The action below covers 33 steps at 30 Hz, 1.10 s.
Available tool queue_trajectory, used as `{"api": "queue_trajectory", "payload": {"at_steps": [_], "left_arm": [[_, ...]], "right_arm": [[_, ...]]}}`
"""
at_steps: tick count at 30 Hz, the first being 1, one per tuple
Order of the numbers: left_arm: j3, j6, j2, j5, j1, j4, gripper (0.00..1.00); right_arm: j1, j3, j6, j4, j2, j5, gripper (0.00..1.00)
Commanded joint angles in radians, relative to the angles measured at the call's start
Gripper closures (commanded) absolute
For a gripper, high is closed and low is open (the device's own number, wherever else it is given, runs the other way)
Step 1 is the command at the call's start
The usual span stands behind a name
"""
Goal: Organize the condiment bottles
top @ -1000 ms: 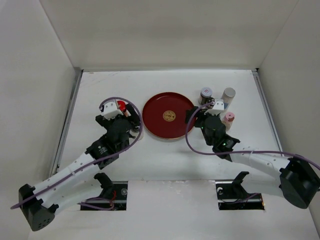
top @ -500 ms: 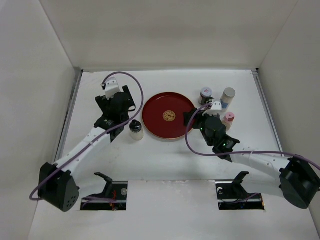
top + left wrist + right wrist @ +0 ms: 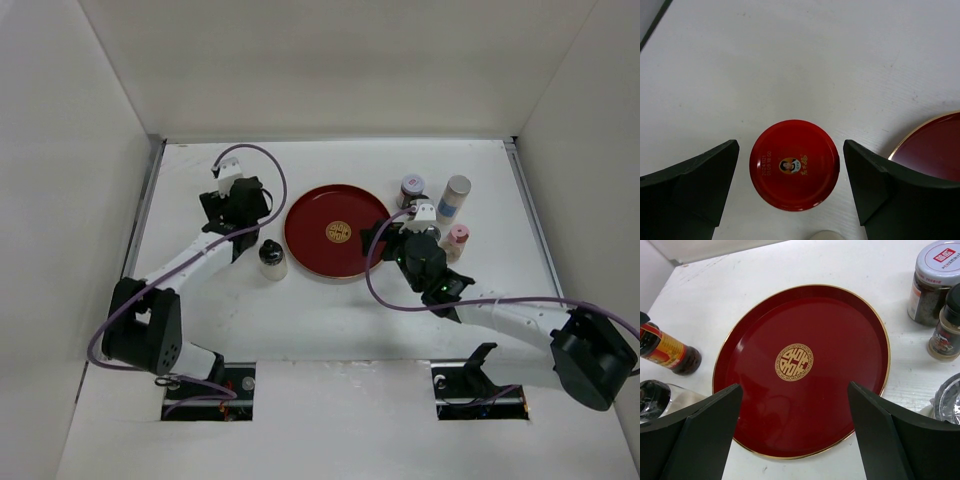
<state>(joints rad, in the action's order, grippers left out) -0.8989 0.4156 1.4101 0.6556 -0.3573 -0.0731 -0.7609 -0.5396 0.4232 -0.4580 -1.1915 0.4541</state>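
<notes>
Left of red tray [image 3: 312, 222]: left gripper [image 3: 790, 152] spread wide, straddling red-capped jar [image 3: 794, 165], not touching.
Tray's right edge: right gripper [image 3: 795, 390] open, empty.
Right of tray: grey-capped jar [image 3: 412, 187], pink-capped bottle [image 3: 459, 237].

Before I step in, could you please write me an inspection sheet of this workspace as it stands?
Surface: white table; round red tray at its centre, nothing on it.
Job's things: red-capped bottle and black-capped clear jar left of the tray; white-lidded jar, tall silver-capped bottle, pink-capped bottle and small black-capped shaker to its right; all standing.
Clutter: nothing seen.
End effectors: left end effector open, straddling the red-capped bottle from above, narrow gaps either side; right end effector open, facing the tray, holding nothing.
Cables: a purple cable loops off the left wrist, another off the right.
Surroundings: white walls on three sides.
</notes>
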Motion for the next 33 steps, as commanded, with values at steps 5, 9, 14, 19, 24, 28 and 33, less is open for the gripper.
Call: {"api": "queue_trajectory", "payload": {"at_steps": [5, 9, 14, 19, 24, 28, 33], "left_arm": [[0.011, 0.058, 0.081, -0.056, 0.022, 0.056, 0.18], [0.032, 0.065, 0.081, -0.06, 0.028, 0.085, 0.33], [0.023, 0.057, -0.025, -0.022, 0.018, 0.113, 0.64], [-0.087, -0.014, -0.126, 0.006, -0.053, 0.151, 0.68], [-0.218, -0.018, -0.05, -0.059, -0.153, 0.151, 0.68], [-0.303, -0.015, 0.077, -0.085, -0.199, 0.17, 0.68], [-0.402, -0.014, 0.239, -0.129, -0.216, 0.202, 0.68]], "right_arm": [[-0.008, -0.028, 0.005, -0.061, -0.003, -0.014, 0.06], [-0.008, -0.026, 0.005, -0.057, 0.001, -0.015, 0.06], [-0.008, -0.023, 0.008, -0.061, 0.001, -0.015, 0.05], [-0.008, -0.025, 0.008, -0.061, -0.002, -0.015, 0.04], [-0.007, -0.02, 0.008, -0.062, 0.01, -0.012, 0.04], [0.012, -0.007, 0.014, -0.067, 0.027, -0.009, 0.04], [0.028, 0.004, 0.02, -0.07, 0.047, -0.009, 0.04]]}}
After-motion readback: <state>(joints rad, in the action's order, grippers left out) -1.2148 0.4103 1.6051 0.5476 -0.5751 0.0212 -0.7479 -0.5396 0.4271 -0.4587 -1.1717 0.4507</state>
